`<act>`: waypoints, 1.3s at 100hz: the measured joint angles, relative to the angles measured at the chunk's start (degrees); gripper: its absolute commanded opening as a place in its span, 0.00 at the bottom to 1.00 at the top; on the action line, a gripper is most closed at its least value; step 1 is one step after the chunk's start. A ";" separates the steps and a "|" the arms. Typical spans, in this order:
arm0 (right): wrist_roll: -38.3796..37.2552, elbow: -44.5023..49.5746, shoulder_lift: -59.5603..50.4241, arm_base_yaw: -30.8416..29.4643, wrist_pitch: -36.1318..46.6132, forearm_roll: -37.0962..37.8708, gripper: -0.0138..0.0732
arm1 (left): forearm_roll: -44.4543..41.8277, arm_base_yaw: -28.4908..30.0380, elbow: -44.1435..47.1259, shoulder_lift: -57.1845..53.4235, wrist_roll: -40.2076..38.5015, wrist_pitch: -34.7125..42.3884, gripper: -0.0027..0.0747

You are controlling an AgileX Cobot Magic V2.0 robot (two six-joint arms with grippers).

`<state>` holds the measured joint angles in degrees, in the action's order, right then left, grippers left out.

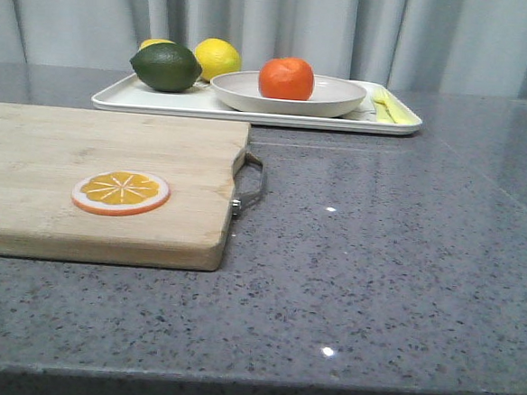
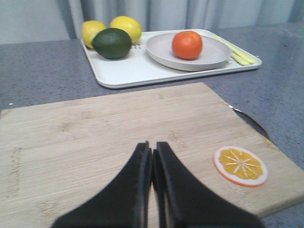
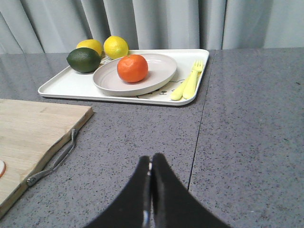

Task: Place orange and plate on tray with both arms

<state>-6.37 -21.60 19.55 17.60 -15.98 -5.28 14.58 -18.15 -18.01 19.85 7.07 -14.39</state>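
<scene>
The glossy orange (image 1: 286,78) (image 2: 187,44) (image 3: 132,68) sits inside the off-white plate (image 1: 333,101) (image 2: 213,52) (image 3: 161,71). That plate rests on the white rectangular tray (image 1: 143,101) (image 2: 128,73) (image 3: 66,85) at the back of the counter. My left gripper (image 2: 152,146) hovers shut and empty over the wooden cutting board (image 2: 95,137), far short of the tray. Over bare grey counter, my right gripper (image 3: 151,158) is shut with nothing in it. Neither gripper appears in the front view.
A dark green lime (image 1: 166,67) and two yellow lemons (image 1: 217,59) share the tray's left end; yellow cutlery (image 3: 189,81) lies at its right end. The cutting board (image 1: 92,186) carries a flat orange slice (image 1: 121,192) and has a metal handle (image 1: 251,183).
</scene>
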 measured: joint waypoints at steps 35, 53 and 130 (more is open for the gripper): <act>0.00 0.00 0.00 0.00 0.00 0.00 0.08 | -2.70 12.09 13.87 -13.89 0.00 9.24 0.01; 0.00 0.00 0.00 0.00 0.00 0.00 0.08 | -7.69 15.95 18.08 -20.04 -5.84 9.24 0.01; 0.00 0.00 0.00 0.00 0.04 0.00 0.08 | -9.53 17.37 18.08 -20.04 -8.94 8.50 0.01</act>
<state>-6.37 -21.60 19.55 17.60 -15.94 -5.28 5.05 -0.79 0.07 -0.18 -1.87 -5.90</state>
